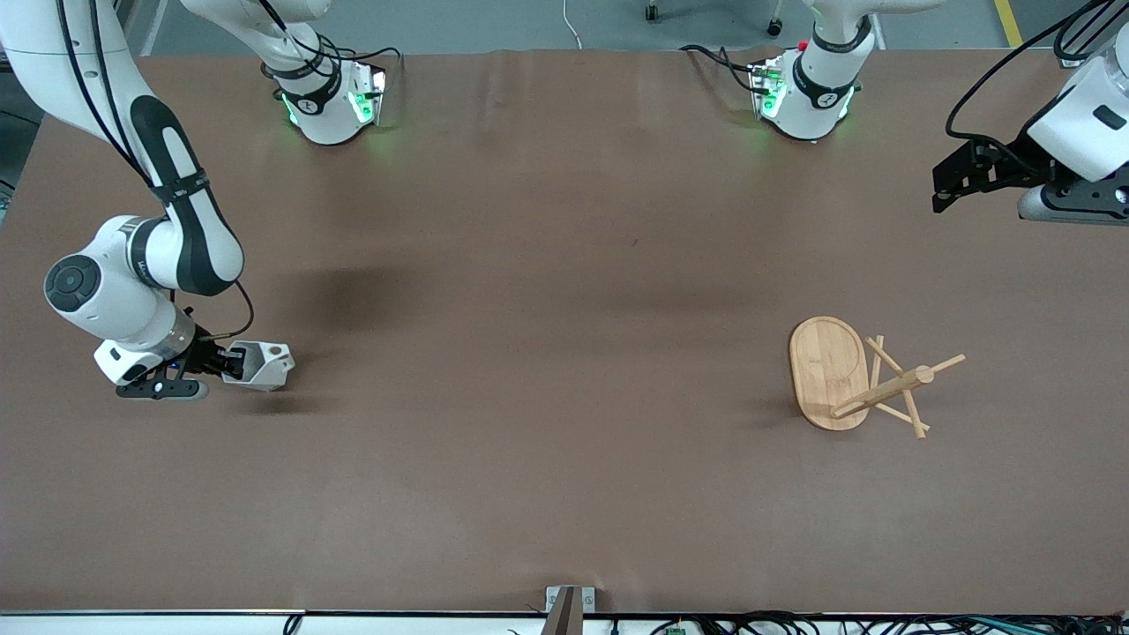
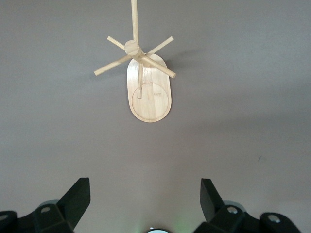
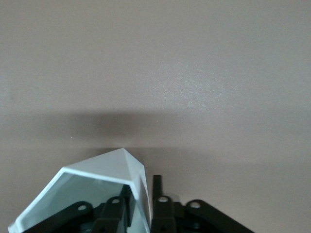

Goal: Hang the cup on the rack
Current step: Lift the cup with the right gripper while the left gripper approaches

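From the front view I see my right gripper [image 1: 231, 362] low at the right arm's end of the table, its fingers pinched on the wall of the cup [image 1: 263, 364], which stands upright on the brown table [image 1: 547, 265]. The rack [image 1: 851, 375] stands well apart, toward the left arm's end. My left gripper [image 1: 942, 187] waits in the air near that end, jaws spread and empty.

The left wrist view looks down on the rack [image 2: 148, 87] (post and crossing pegs seen from above the oval base), with nothing between the two wide fingers [image 2: 75, 196].

The right wrist view shows the cup [image 3: 104, 187] right at the camera, one finger inside the rim and one outside.

I judge the grasp step is in hand. Next I need a lift, a long carry across to the rack, and the handle hole lined up with a peg.
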You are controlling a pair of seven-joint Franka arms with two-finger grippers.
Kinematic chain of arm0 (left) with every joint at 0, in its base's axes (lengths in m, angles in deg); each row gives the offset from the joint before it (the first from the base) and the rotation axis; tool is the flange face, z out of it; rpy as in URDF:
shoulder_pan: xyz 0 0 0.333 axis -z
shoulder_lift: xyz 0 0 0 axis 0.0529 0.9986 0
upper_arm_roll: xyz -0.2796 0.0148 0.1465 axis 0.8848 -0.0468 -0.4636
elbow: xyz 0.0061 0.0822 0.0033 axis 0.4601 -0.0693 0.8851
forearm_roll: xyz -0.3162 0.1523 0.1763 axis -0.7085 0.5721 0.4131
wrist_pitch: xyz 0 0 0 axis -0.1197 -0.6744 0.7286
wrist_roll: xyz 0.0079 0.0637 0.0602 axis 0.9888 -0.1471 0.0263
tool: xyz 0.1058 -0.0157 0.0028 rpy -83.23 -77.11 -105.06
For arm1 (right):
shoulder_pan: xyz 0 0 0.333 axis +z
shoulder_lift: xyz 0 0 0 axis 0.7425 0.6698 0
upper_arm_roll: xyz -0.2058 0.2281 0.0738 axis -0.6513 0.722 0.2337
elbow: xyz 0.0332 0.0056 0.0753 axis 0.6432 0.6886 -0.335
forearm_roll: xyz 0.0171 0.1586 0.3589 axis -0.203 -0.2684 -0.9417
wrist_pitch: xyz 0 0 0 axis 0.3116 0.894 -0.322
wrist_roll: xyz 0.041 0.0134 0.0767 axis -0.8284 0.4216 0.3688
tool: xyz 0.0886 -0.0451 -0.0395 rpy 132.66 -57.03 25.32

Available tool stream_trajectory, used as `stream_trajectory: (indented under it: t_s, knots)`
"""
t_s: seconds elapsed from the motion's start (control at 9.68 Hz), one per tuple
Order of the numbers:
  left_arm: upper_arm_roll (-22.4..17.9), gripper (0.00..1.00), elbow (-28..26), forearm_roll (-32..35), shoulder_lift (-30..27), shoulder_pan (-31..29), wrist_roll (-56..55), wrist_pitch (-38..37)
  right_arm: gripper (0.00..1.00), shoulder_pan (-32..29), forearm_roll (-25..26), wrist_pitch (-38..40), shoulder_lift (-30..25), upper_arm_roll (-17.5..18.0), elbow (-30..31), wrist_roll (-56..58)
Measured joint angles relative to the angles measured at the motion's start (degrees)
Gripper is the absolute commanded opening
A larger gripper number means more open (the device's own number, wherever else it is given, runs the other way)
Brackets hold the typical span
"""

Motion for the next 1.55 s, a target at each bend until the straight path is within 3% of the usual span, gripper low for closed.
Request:
stream_trajectory:
  t_s: [0.1, 0.52, 0.83, 1.03, 1.24, 1.55]
  knots:
    - [0.27, 1.0, -0.17, 0.0, 0.0, 0.0, 0.0, -0.01, 0.0, -0.11, -2.19, 1.46, -0.08, 0.02, -0.51, 0.16]
    - [0.57, 1.0, -0.28, 0.0, 0.0, 0.01, 0.0, -0.03, 0.01, -0.55, -11.7, 20.11, -1.39, 0.22, -7.33, 0.84]
    - [2.06, 1.0, -0.22, -0.89, 0.0, 0.05, -0.2, 0.17, 0.0, 3.07, -22.23, 29.67, -10.37, 0.8, -8.27, 0.31]
    - [4.52, 1.0, -0.26, -4.98, 0.27, 0.19, -0.37, 1.08, 0.0, 5.35, -32.51, 34.62, -15.81, 0.94, -7.07, -0.39]
    - [9.69, 1.0, -0.26, -6.76, 1.58, 0.55, -0.17, 3.26, 0.0, 8.69, -41.65, 34.96, -19.02, 1.05, -4.54, -0.4]
    - [20.35, 1.0, -0.25, -7.68, 4.63, 1.39, 2.94, 13.99, 0.0, 16.17, -54.42, 33.61, -20.04, 1.23, -2.1, -0.43]
